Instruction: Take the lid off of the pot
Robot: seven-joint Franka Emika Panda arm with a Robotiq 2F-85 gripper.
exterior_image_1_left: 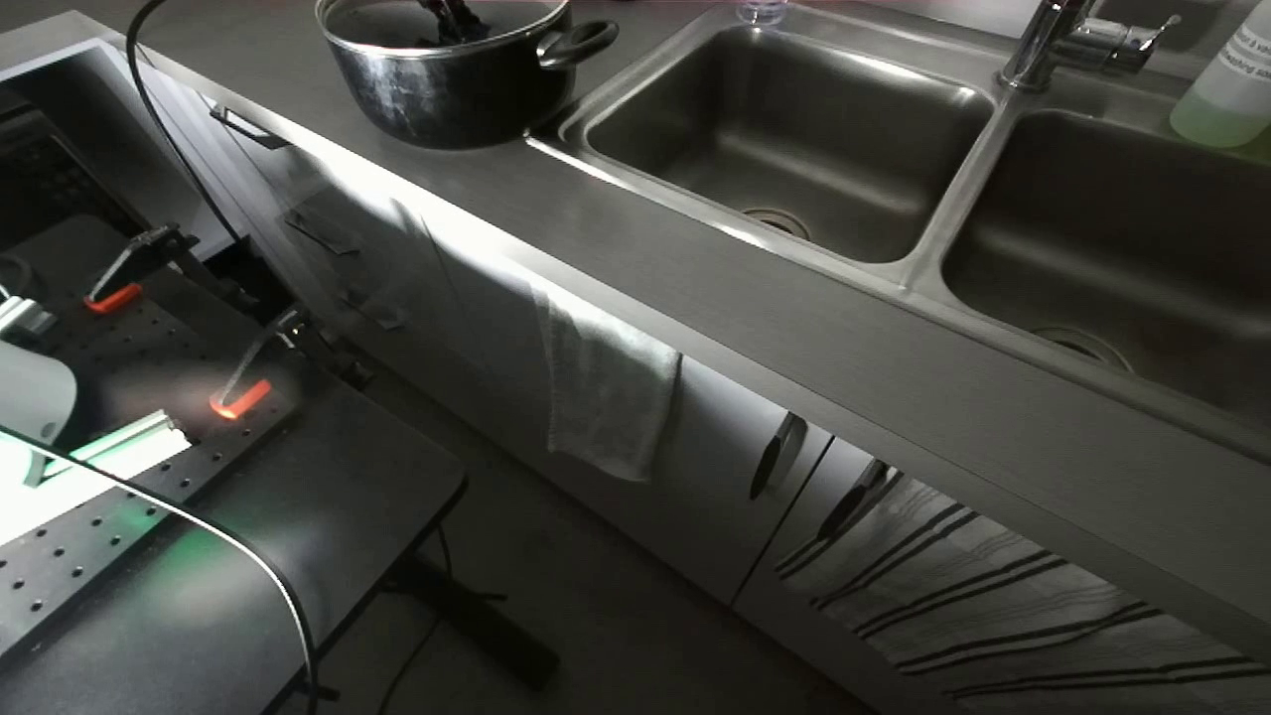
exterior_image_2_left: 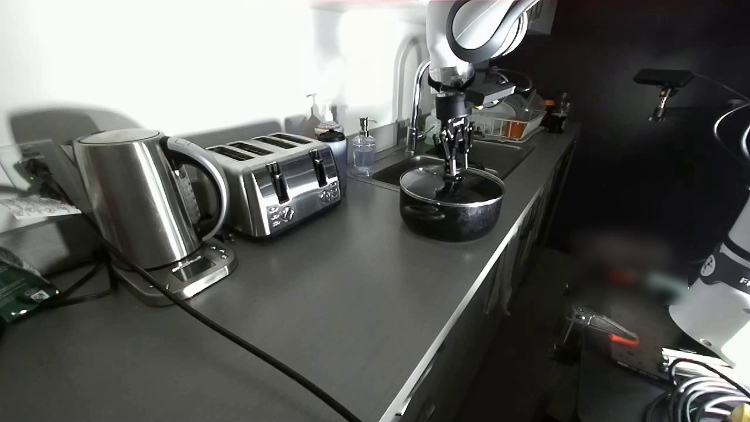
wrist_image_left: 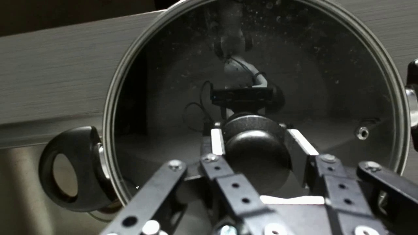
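Note:
The dark, shiny, glass-like lid (wrist_image_left: 313, 81) with a metal rim sits flat on the pot (exterior_image_2_left: 451, 223). The lid also shows in both exterior views (exterior_image_1_left: 372, 25) (exterior_image_2_left: 419, 183). The pot is low, dark and speckled, and stands on the counter near its front edge. One of its black side handles (wrist_image_left: 76, 169) shows at the left of the wrist view. My gripper (wrist_image_left: 254, 137) points down over the lid's middle, its fingers on either side of the round black knob (wrist_image_left: 256, 163) and looking closed against it. In an exterior view (exterior_image_1_left: 452, 84) the pot's top is cut off.
Steel sink basins (exterior_image_1_left: 765, 169) with a tap (exterior_image_1_left: 1033, 50) lie beside the pot. A toaster (exterior_image_2_left: 293, 187), a kettle (exterior_image_2_left: 132, 199) and a soap dispenser (exterior_image_2_left: 363, 151) stand along the wall. A black cable (exterior_image_2_left: 252, 346) crosses the counter.

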